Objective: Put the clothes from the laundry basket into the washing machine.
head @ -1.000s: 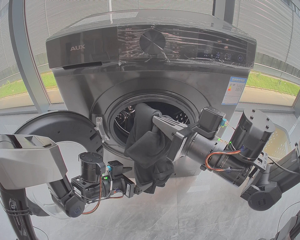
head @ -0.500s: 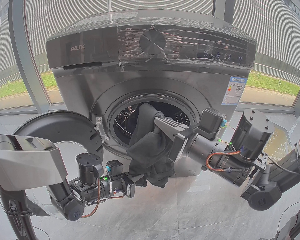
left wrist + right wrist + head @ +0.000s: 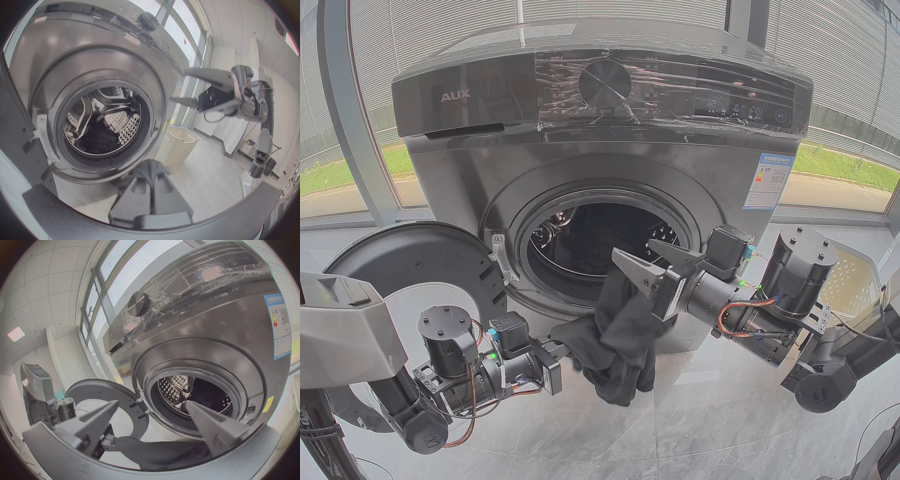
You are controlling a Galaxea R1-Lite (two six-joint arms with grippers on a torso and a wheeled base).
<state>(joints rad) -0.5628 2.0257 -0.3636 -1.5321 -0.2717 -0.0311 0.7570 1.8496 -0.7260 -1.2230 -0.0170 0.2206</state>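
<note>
Washing machine (image 3: 600,144): door (image 3: 419,262) swung open to the robot's left. Drum (image 3: 112,115) holds a dark heap of clothing (image 3: 97,140) at its bottom. Cream laundry basket (image 3: 175,151) stands on the floor just beside the machine, on the robot's right; its contents cannot be judged.

Dark garment (image 3: 619,337) is outside the drum and hangs below the door opening clear of the floor tiles.

Left gripper (image 3: 559,347): low, near the open door, fingers clamped on one edge of the garment. Right gripper (image 3: 632,247): level before the drum mouth, fingers spread apart and gripping nothing, garment bunched directly beneath its lower finger.
</note>
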